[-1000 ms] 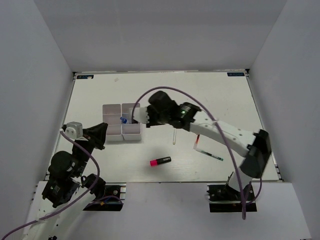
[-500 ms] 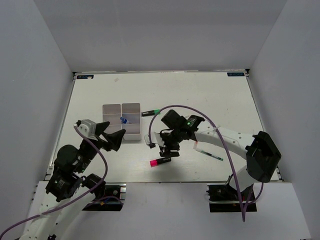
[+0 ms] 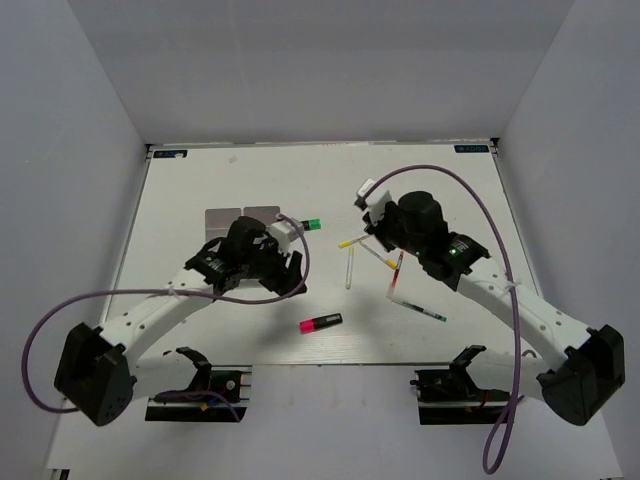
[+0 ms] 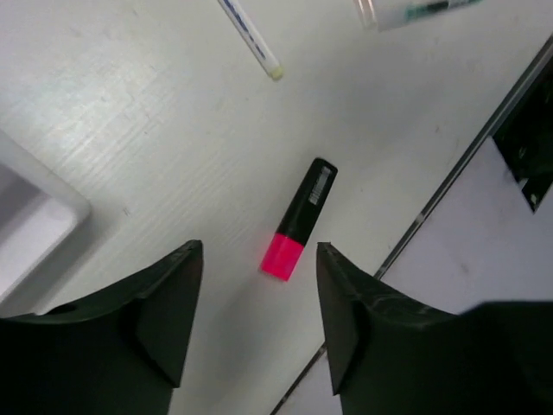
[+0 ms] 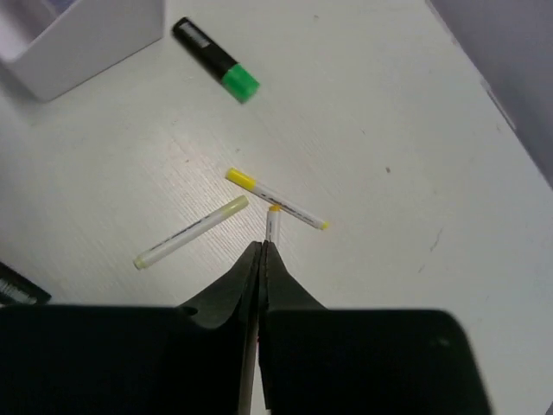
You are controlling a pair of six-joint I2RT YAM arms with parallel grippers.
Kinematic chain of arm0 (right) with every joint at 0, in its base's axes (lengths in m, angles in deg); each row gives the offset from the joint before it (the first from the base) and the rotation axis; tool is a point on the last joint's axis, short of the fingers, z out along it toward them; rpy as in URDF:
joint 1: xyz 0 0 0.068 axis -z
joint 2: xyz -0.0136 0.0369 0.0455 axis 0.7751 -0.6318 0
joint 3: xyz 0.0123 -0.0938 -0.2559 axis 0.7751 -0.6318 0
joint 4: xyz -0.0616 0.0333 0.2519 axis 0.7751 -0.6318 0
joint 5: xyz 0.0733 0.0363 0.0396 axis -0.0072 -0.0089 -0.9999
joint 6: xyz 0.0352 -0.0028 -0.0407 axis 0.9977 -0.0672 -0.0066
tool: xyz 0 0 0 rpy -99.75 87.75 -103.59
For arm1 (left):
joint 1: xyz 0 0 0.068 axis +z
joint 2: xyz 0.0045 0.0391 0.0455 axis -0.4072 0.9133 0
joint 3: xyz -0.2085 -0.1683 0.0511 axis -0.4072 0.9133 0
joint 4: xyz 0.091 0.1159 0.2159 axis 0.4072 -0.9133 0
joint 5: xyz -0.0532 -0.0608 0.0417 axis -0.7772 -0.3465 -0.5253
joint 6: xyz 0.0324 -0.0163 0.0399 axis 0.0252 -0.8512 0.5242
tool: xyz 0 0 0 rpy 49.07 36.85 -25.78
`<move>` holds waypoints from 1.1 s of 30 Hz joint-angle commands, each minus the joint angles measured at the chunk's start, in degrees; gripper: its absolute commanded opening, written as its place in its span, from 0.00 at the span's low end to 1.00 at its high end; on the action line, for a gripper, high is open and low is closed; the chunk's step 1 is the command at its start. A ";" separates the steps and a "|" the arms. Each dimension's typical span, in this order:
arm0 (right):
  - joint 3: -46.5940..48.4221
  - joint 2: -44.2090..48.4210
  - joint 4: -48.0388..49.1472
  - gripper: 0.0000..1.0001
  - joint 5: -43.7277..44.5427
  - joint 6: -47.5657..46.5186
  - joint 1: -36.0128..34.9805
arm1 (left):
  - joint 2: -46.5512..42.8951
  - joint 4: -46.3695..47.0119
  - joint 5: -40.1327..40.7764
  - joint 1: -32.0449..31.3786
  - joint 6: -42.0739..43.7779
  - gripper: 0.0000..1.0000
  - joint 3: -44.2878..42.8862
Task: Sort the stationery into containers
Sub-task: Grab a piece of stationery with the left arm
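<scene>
The white compartment tray is partly hidden under my left arm. My left gripper hovers open above the table. A pink-capped black highlighter lies just ahead of its fingertips, untouched. My right gripper is shut, empty, above a thin white pen whose orange tip shows past the jaw tips. A yellow-capped pen and a pale pen lie beside it. A green-capped highlighter lies right of the tray.
A red-tipped pen and another thin pen lie right of centre. The table's near edge runs close by the pink highlighter. A tray corner shows in both wrist views.
My left arm swung from the far left to the middle, over the tray, and its jaws opened. My right arm moved from the tray, past the pink highlighter, to the pens and shut.
</scene>
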 commanded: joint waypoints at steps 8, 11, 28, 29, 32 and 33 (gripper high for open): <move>-2.22 6.27 7.67 0.24 -0.13 14.15 9.79 | 16.57 -3.87 5.30 -15.34 1.45 0.77 -9.15; -2.56 6.53 7.75 0.27 -2.77 14.59 11.90 | 22.26 -5.62 12.85 -20.35 1.45 0.79 -12.05; -4.06 9.96 6.70 0.31 -10.86 15.91 16.91 | 40.66 -13.89 34.84 -32.49 0.31 0.66 -24.37; -4.15 10.13 6.61 0.31 -11.12 15.82 17.00 | 41.19 -13.89 35.37 -32.49 0.31 0.61 -24.37; -4.41 10.40 6.70 0.31 -11.91 16.08 17.44 | 41.72 -14.42 34.67 -32.49 0.31 0.45 -24.37; -4.41 10.49 6.70 0.31 -12.00 15.99 17.53 | 41.72 -14.42 34.06 -32.49 0.31 0.40 -24.37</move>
